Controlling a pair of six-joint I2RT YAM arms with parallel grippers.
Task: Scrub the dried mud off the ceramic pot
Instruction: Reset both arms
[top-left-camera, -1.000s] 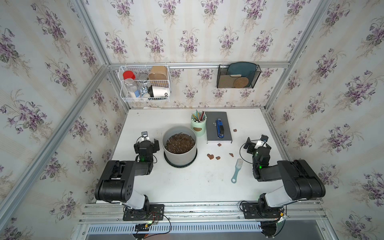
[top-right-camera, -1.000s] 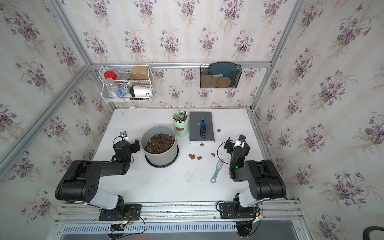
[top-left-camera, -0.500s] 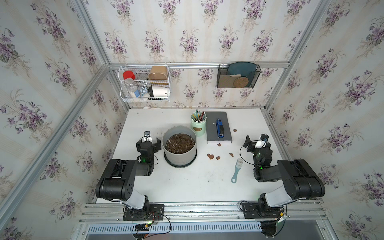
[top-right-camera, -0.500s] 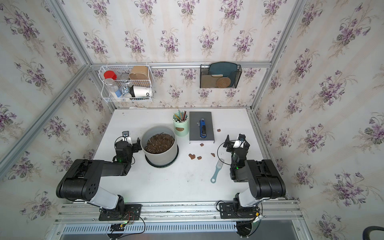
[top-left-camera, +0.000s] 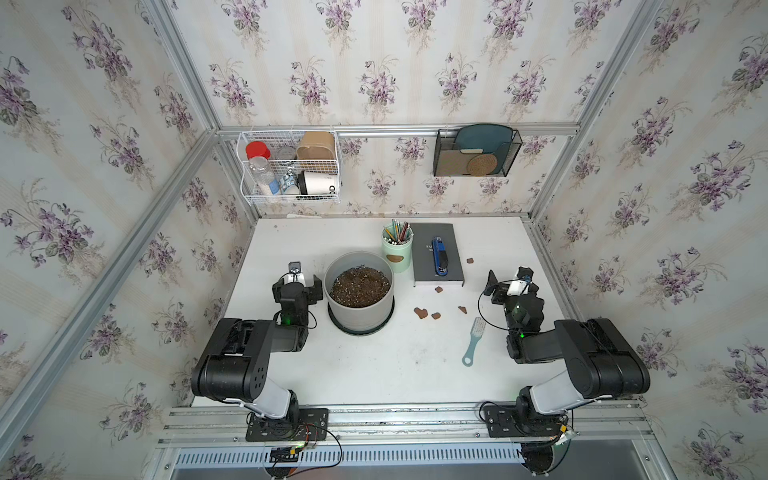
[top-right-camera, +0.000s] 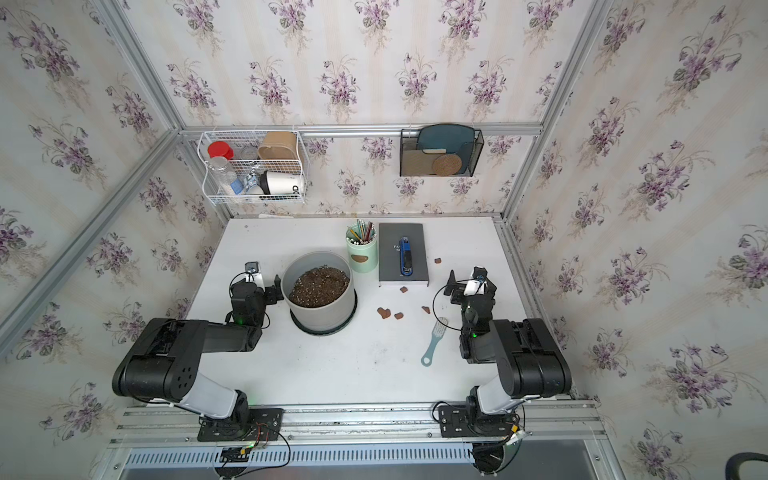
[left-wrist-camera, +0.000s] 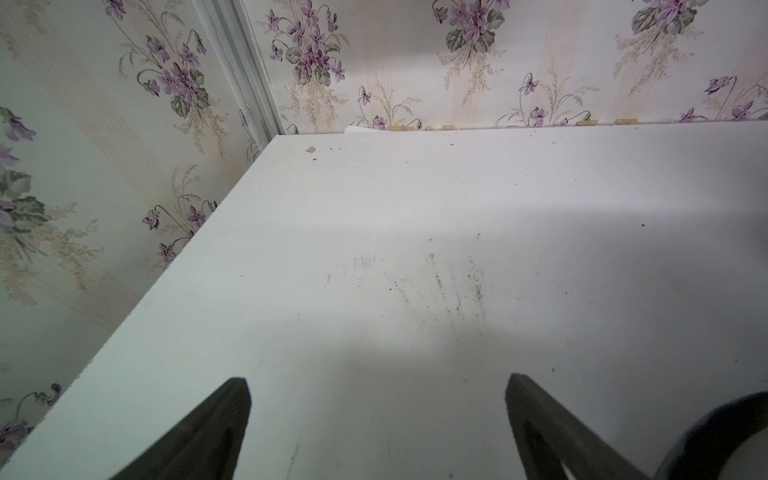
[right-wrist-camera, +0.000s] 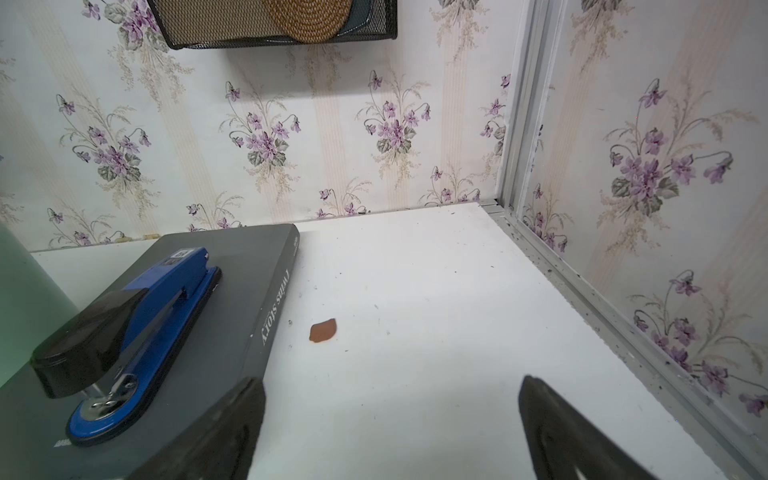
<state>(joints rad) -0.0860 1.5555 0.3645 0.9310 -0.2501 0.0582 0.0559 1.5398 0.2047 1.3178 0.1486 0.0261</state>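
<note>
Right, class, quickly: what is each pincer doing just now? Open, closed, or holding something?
Left pincer: open, holding nothing.
Right pincer: open, holding nothing.

Pot (top-left-camera: 360, 318): pale grey-white. Soil (top-left-camera: 359, 286): dark brown, light-speckled. Saucer (top-left-camera: 358, 332): black. Mud (top-left-camera: 420, 312): reddish-brown flakes. Cup (top-left-camera: 405, 258): mint green, tan oval. Book (top-left-camera: 453, 249): dark grey, pale lettering. Stapler (top-left-camera: 439, 259): blue, black top. Brush (top-left-camera: 473, 345): pale teal. Table (top-left-camera: 374, 374): white, faint dark scuffs. Wallpaper (top-left-camera: 374, 83): cream stripes, purple violet sprays, green leaves. Basket (top-left-camera: 243, 183): white wire. Rack (top-left-camera: 435, 153): black mesh. Arms (top-left-camera: 245, 357): black, white links.
</note>
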